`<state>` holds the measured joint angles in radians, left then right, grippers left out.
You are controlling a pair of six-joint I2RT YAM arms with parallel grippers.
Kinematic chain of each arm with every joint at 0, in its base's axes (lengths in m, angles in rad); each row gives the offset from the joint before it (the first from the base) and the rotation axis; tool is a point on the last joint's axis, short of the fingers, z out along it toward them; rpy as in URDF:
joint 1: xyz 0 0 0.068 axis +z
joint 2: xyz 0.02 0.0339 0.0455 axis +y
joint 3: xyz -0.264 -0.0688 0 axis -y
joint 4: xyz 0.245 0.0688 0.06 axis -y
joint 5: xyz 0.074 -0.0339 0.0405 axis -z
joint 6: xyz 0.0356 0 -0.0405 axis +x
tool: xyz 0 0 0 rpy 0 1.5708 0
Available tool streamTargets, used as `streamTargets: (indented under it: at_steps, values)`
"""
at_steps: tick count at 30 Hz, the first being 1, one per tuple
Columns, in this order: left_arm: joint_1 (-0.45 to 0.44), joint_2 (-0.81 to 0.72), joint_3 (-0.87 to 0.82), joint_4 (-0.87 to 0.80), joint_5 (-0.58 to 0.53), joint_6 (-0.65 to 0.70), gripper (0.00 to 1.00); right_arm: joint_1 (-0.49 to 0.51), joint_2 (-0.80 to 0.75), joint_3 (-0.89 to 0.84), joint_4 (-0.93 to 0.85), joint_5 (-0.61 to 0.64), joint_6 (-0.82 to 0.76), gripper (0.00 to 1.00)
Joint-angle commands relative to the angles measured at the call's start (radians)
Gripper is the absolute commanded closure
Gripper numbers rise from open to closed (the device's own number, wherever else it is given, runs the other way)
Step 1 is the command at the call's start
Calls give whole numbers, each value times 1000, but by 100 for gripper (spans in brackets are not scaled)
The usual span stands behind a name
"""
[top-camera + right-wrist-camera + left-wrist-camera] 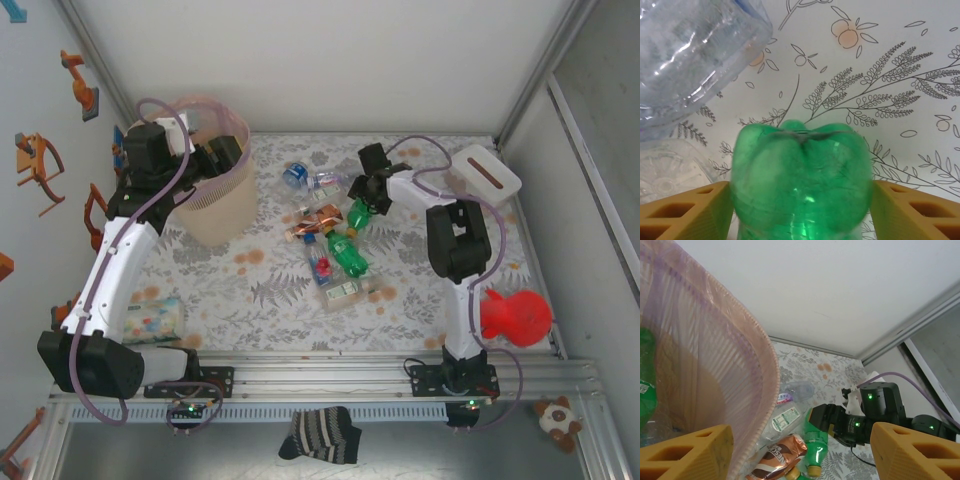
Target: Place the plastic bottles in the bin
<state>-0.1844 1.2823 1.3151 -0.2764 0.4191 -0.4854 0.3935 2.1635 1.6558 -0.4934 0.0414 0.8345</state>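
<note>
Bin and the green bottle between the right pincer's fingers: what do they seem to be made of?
Bin: probably thin plastic, pale pink and translucent, with a finely ribbed surface; darker shapes show dimly through its wall. Green bottle: probably thin plastic, glossy and translucent green; it has bright highlights, and light glows through its lobed base.

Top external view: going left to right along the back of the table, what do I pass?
Pink bin → blue-and-clear bottle → right gripper, part open around a green bottle → white slotted box.
</note>
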Motion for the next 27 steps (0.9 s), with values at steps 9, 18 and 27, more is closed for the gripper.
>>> streamTargets:
  at_steps: [9, 18, 27]
  values:
    - [-36, 17, 16, 67, 72, -26, 28, -2, -17, -49, 58, -4, 31, 29]
    - [-52, 30, 15, 98, 76, -42, 28, -2, -65, -102, 88, 12, 29, 36]
    - [-110, 68, 18, 193, 146, -22, 29, -2, -299, -188, 137, 48, -110, 40]
